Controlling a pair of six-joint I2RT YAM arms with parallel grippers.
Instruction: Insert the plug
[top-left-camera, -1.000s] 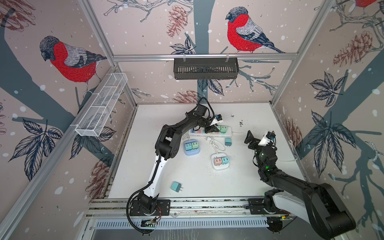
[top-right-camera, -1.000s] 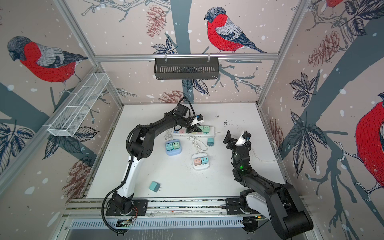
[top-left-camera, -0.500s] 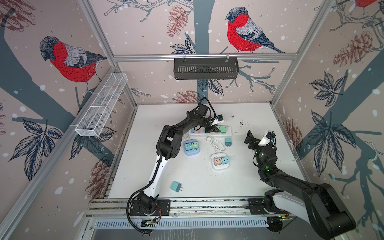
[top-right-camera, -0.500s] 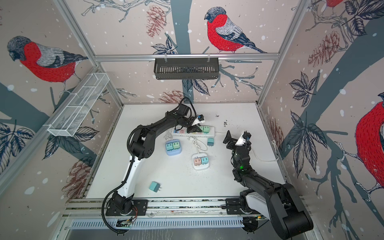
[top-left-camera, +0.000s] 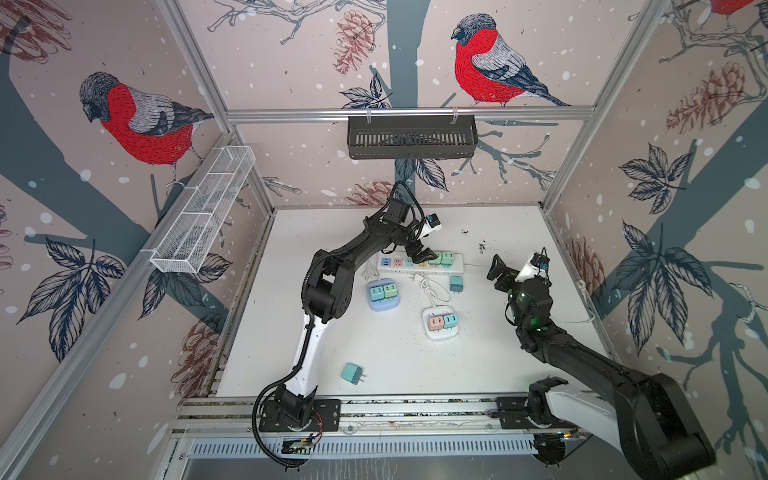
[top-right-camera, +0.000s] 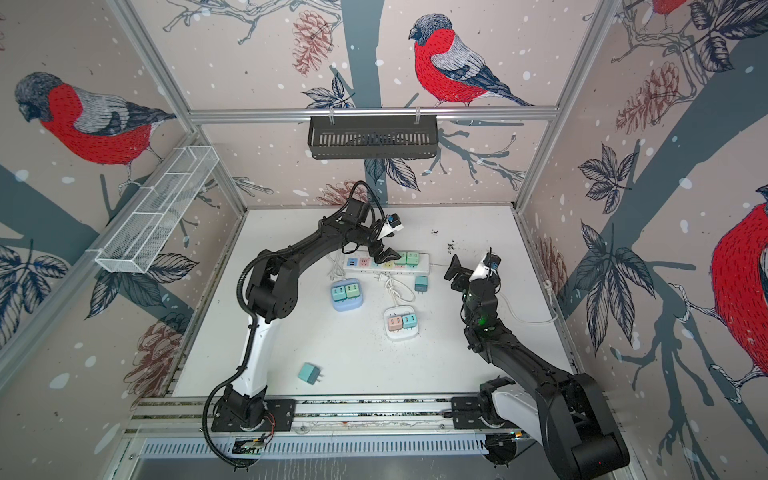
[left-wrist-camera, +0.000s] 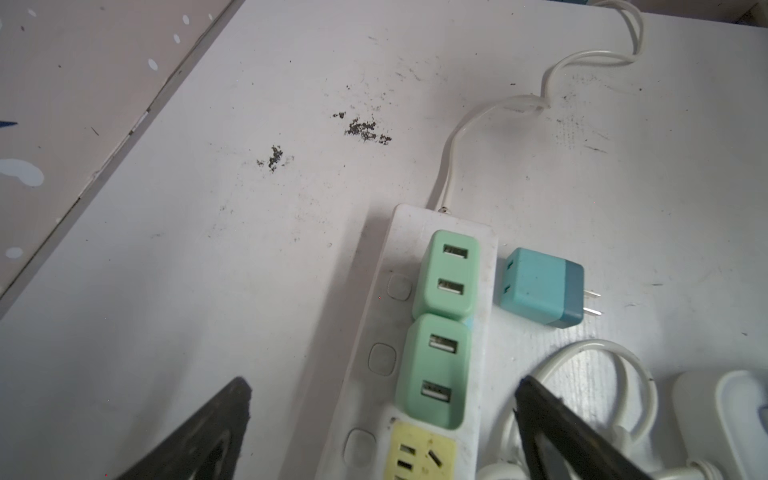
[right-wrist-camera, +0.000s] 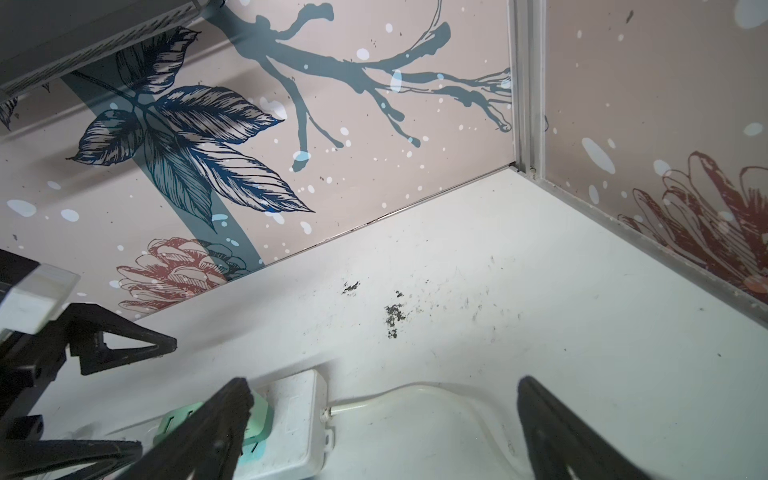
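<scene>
A white power strip (top-left-camera: 459, 262) (left-wrist-camera: 376, 316) lies at the back of the table. Two green plugs (left-wrist-camera: 451, 276) (left-wrist-camera: 436, 370) sit side by side in its sockets, seen in both top views (top-left-camera: 441, 258) (top-right-camera: 406, 258). My left gripper (left-wrist-camera: 384, 382) (top-left-camera: 422, 252) hovers open just above the strip, its fingers astride it, with nothing between them; the nearer green plug lies just ahead of the tips. A loose teal plug (left-wrist-camera: 540, 291) (top-left-camera: 456, 283) lies on its side beside the strip. My right gripper (right-wrist-camera: 384, 383) (top-left-camera: 498, 270) hangs open and empty, right of the strip's cord end.
A free yellow socket (left-wrist-camera: 419, 453) sits next to the green plugs. A blue hub (top-left-camera: 383, 305) and a white hub (top-left-camera: 440, 334) each carry two plugs. A second teal plug (top-left-camera: 352, 372) lies near the front. White cords (top-left-camera: 434, 291) loop beside the strip.
My left gripper has opened its jaws over the strip; it was shut before. The right arm has moved slightly.
</scene>
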